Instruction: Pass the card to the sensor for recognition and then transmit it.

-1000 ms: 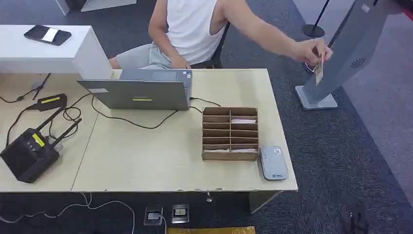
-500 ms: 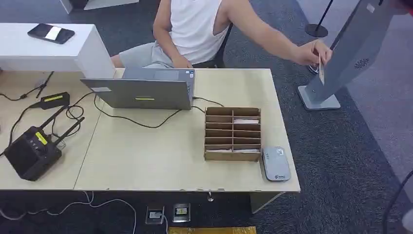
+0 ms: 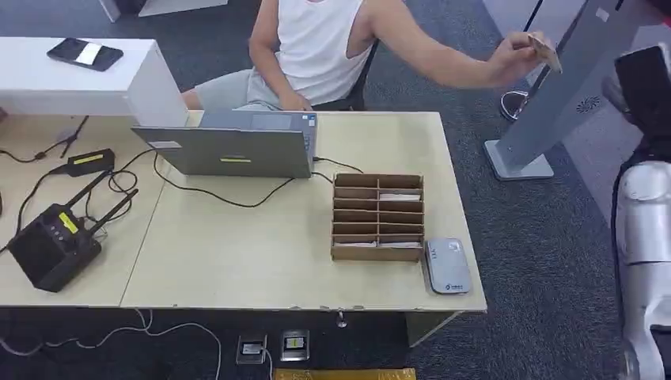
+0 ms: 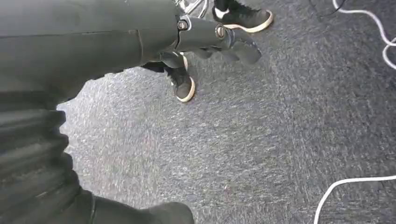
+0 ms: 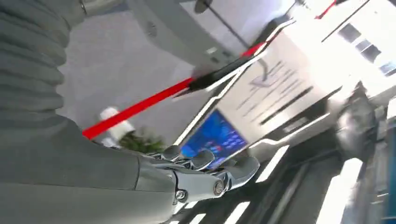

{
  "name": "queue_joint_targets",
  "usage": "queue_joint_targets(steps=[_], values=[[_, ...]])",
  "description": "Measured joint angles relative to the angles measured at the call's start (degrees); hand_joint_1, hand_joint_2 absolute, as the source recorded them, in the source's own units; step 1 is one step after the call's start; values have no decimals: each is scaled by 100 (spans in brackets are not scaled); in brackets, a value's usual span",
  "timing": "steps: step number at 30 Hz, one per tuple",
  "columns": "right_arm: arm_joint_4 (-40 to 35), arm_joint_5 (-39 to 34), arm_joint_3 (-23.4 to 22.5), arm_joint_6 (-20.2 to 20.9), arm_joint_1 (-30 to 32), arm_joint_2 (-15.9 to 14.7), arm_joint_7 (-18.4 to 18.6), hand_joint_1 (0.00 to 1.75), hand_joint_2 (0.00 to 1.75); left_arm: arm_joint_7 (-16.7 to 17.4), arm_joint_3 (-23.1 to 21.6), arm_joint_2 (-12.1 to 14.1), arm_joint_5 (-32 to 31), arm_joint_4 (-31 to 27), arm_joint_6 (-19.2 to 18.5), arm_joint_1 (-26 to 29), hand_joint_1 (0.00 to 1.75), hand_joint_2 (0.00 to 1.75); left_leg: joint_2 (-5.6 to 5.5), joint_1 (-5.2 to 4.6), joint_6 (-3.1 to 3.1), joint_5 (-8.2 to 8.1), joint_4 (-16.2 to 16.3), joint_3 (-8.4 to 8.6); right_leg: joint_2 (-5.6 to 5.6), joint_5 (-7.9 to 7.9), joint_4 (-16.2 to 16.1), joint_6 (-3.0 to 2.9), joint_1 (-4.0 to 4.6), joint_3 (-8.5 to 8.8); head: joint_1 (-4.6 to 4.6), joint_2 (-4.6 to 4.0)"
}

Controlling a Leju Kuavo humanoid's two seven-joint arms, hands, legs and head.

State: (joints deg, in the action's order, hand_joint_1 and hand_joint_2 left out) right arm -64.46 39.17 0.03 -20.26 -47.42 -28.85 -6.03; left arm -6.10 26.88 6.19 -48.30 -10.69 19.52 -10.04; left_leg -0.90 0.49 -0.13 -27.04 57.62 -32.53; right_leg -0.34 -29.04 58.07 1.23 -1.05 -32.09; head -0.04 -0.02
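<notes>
The robot's right hand (image 5: 205, 172) is raised up in the air. In the right wrist view its fingers (image 5: 243, 165) are stretched out and a little apart, and nothing is in them. Behind them is a blurry room with a blue screen (image 5: 212, 137) and a red bar (image 5: 140, 106). In the head view the silver right arm (image 3: 642, 237) stands at the right edge of the picture, beside the table.

The left hand (image 4: 210, 39) hangs down over the grey carpet (image 4: 261, 140). Its dark fingers (image 4: 245, 46) reach out with nothing in them. A person's dark shoes (image 4: 184, 86) stand on the carpet near it, and a white cord (image 4: 345, 186) lies on the floor.

The card (image 3: 546, 49) is in the person's hand (image 3: 514, 59), held up high past the right end of the table. It is just beside the tall grey stand (image 3: 554, 95) that leans on the floor there. The person sits behind the table (image 3: 237, 261).

On the table there is a brown box (image 3: 377, 218) with many small slots, and some slots hold white cards. A small grey sensor (image 3: 447, 266) lies flat, touching the right side of the box. A grey laptop (image 3: 233, 146) sits at the back. A black box with antennas (image 3: 51, 245) sits at the left.
</notes>
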Motion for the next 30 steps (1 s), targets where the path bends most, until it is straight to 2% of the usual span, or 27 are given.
queue_joint_targets(steps=[4,7,19,21,22,30], values=[[-467,192,678,251,20,170,2,0,175,-13,0,9,31,0,-4,28,0,175,1,0,0,-1,0,0,1,-2,-1,-1,0,-2,4,0],[-681,223,1009,345,21,245,2,0,175,-26,2,15,26,0,-13,48,0,175,0,0,0,-1,0,0,0,-3,-3,-2,0,-4,2,0],[-852,216,1538,594,10,380,-7,0,175,-28,2,48,15,0,-35,104,0,175,2,0,-1,-1,1,1,4,-2,-4,-2,0,-5,0,0],[-852,216,1590,638,8,395,-13,5,175,-28,2,48,28,0,-33,108,0,175,2,0,-1,-1,1,1,3,-2,-4,-2,0,-6,2,0],[-852,216,1610,666,7,406,-15,175,175,-28,2,48,31,0,-33,111,0,175,2,0,-1,-1,0,0,2,-2,-4,-2,0,-6,0,0],[-850,188,1757,1130,-3,452,-17,175,175,-31,2,55,46,0,-31,131,0,175,2,0,-1,-2,0,1,3,-2,-4,-2,0,-5,2,0]])
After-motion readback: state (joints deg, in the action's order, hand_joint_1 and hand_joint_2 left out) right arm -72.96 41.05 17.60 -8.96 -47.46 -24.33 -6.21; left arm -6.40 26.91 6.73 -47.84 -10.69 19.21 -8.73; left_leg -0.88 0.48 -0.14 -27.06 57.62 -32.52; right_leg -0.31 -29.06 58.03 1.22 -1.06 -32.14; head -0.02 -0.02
